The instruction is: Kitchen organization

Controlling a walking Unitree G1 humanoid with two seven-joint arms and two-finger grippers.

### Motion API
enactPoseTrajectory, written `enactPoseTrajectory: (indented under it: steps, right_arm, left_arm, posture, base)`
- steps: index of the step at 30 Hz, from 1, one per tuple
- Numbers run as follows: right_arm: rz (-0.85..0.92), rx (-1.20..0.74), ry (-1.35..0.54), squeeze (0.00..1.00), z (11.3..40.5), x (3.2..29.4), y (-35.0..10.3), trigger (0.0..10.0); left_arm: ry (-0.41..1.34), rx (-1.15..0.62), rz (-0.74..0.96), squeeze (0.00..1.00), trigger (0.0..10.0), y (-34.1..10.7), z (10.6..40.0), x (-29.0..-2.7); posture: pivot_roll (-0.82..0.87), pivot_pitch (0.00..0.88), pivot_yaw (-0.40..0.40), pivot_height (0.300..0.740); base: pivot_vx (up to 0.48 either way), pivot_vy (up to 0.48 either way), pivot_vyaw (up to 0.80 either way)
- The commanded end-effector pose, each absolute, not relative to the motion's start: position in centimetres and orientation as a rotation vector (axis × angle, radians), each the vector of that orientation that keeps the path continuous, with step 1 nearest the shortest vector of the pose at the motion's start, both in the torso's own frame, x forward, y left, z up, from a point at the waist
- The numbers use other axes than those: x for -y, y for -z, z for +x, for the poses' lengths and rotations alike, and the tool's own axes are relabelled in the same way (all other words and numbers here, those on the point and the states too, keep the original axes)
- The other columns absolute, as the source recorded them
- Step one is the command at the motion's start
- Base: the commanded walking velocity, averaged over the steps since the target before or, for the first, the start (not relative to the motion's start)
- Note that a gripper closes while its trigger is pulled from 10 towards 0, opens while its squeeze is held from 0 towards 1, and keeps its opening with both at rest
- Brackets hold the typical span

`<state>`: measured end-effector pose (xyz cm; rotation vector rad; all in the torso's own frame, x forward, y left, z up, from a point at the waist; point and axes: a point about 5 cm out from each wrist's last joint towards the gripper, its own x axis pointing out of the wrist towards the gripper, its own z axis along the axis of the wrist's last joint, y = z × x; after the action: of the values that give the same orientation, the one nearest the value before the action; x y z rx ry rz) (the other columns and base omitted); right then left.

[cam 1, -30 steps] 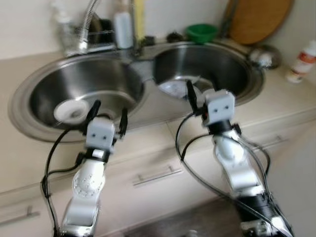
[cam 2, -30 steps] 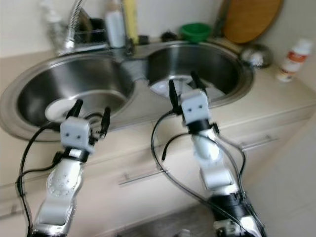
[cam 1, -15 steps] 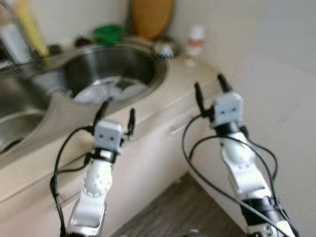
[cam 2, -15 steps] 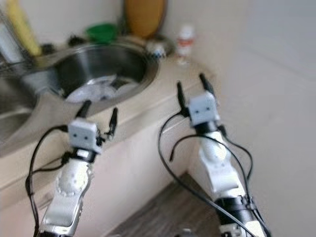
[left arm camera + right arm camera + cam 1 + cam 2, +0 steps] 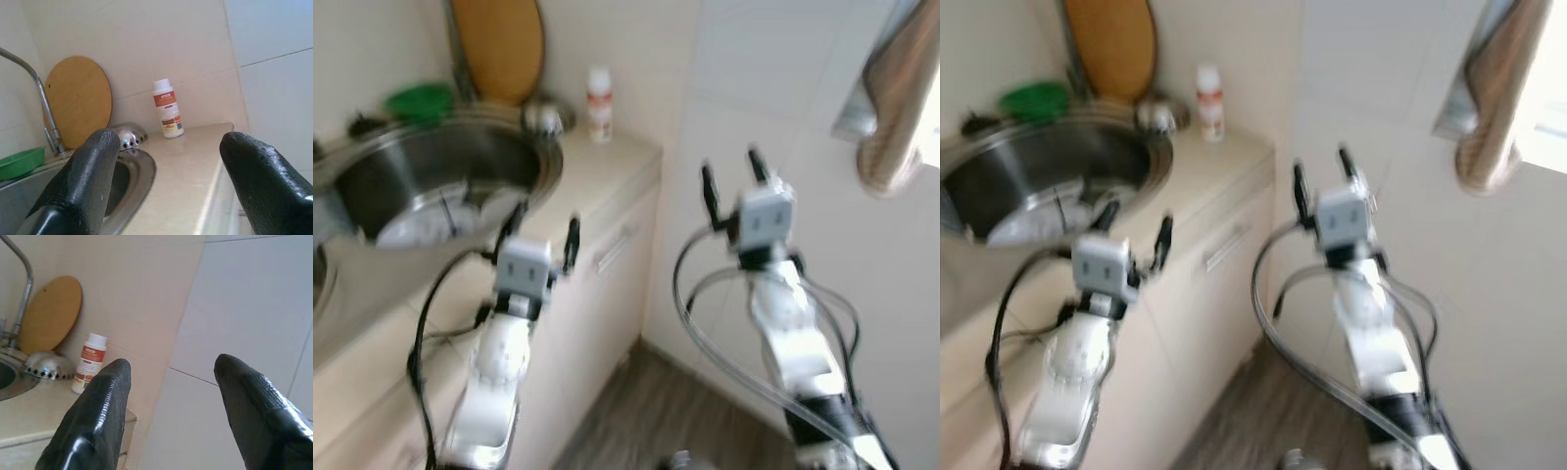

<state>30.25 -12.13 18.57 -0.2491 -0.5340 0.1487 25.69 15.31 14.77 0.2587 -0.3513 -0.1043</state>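
Observation:
My left gripper [image 5: 545,222] is open and empty, held in the air over the front edge of the beige counter [image 5: 597,176]. My right gripper [image 5: 730,174] is open and empty too, raised in front of the white tiled wall [image 5: 773,88] past the counter's end. A round steel sink [image 5: 440,176] holds white dishes [image 5: 421,223]. At the back stand a round wooden cutting board [image 5: 78,100], a green bowl [image 5: 418,101], a steel strainer [image 5: 128,134] and a white bottle with a red label [image 5: 167,108].
The counter ends at a cabinet with a drawer handle [image 5: 612,250]; beyond it is wood-look floor [image 5: 675,411]. A beige cloth roll [image 5: 896,98] hangs at the upper right by a bright window. A curved tap [image 5: 29,83] rises beside the cutting board.
The camera has swung right: the sinks slid off to the left and the counter's end, tiled wall and floor came into view. Both grippers stay open and empty.

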Motion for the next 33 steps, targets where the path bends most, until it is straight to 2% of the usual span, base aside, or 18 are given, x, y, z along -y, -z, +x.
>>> enactPoseTrajectory:
  steps: [1,4,26,33]
  right_arm:
    - [-0.265,0.557,-0.135,0.00,30.16,12.62,-19.08,10.0]
    - [-0.270,0.556,-0.134,0.00,30.07,12.73,-19.02,10.0]
    - [-0.272,0.534,-0.102,0.00,29.91,13.18,-18.60,10.0]
    - [-0.273,0.528,-0.099,0.00,29.99,13.17,-18.53,10.0]
  left_arm:
    - [0.115,0.363,0.257,0.00,10.0,-14.96,25.75,-14.88]
    - [0.123,0.355,0.268,0.00,10.0,-14.85,25.77,-14.76]
    - [0.125,0.344,0.269,0.00,10.0,-14.69,25.72,-14.89]
    - [0.125,0.347,0.261,0.00,10.0,-14.73,25.73,-14.88]
  posture:
    - [-0.04,0.000,0.013,0.740]
    - [-0.04,0.000,0.014,0.740]
    - [-0.04,0.000,0.017,0.740]
    - [-0.04,0.000,0.018,0.740]
  base:
    - [0.000,0.000,-0.78]
    - [0.000,0.000,-0.78]
    - [0.000,-0.480,-0.78]
    - [0.000,0.000,-0.78]
